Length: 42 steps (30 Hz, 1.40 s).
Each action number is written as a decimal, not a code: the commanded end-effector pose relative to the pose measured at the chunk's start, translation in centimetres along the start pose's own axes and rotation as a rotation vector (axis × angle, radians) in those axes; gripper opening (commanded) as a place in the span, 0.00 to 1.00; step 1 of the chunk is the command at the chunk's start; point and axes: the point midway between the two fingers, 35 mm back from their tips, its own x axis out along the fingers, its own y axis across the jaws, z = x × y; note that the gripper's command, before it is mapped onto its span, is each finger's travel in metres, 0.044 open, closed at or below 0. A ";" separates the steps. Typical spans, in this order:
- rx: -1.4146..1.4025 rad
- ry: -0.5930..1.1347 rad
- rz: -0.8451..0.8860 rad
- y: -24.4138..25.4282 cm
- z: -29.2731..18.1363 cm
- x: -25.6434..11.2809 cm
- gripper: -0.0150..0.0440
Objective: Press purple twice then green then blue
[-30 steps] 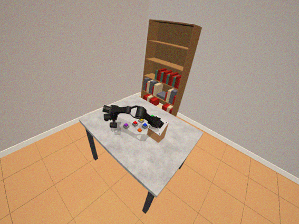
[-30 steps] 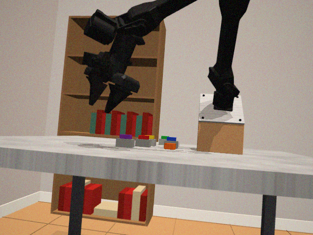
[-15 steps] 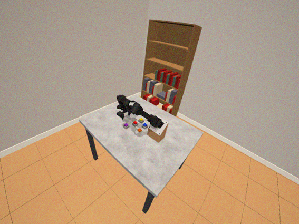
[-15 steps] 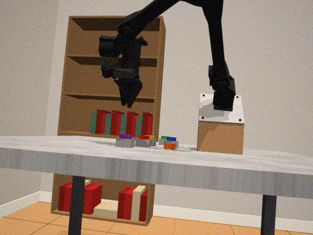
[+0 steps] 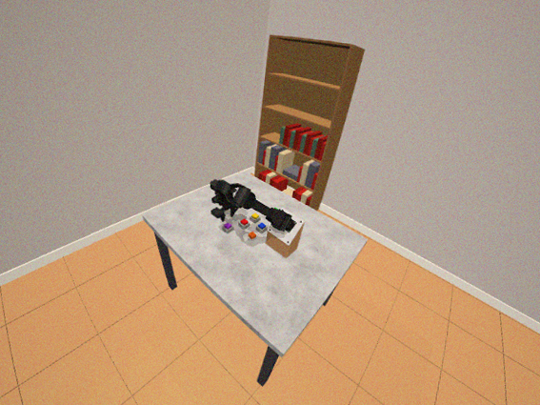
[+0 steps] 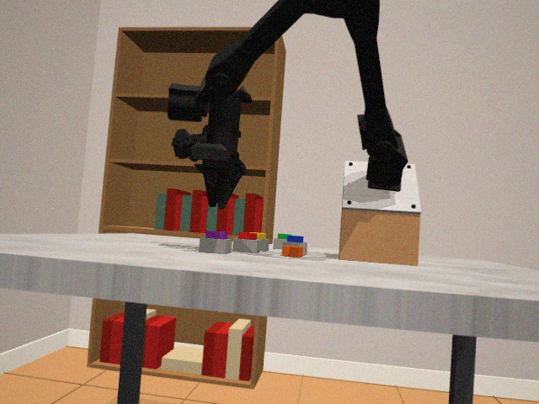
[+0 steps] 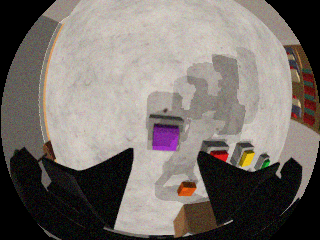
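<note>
The purple button [image 5: 228, 225] [image 6: 216, 235] [image 7: 166, 137] sits on a grey base and stands raised. My gripper [image 6: 217, 204] [image 7: 166, 154] is open and empty, pointing down above the purple button with a clear gap. In the wrist view the purple button shows between and just beyond the fingertips. The green button [image 6: 284, 236] [image 7: 266, 163] is at the back of the group, mostly hidden by the arm in the top view. The blue button [image 5: 261, 226] [image 6: 295, 238] is near the orange block and is not seen in the wrist view.
A red button [image 5: 243, 221] [image 6: 247, 236] [image 7: 219, 156] and a yellow button [image 5: 255, 215] [image 6: 260, 236] [image 7: 246, 158] stand beside the purple one. An orange block [image 5: 253, 234] [image 6: 292, 251] [image 7: 187, 189] lies near the blue button. The arm's wooden pedestal [image 5: 281, 246] [image 6: 378, 236] stands beyond.
</note>
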 end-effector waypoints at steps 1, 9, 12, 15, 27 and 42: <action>0.016 0.008 0.002 -0.3 -0.4 1.7 0.49; 0.016 0.008 0.002 -0.3 -0.4 1.7 0.29; 0.016 0.008 0.002 -0.3 -0.4 1.7 0.29; 0.016 0.008 0.002 -0.3 -0.4 1.7 0.29; 0.016 0.008 0.002 -0.3 -0.4 3.1 0.29; 0.016 0.008 0.003 -0.2 -0.4 5.0 0.29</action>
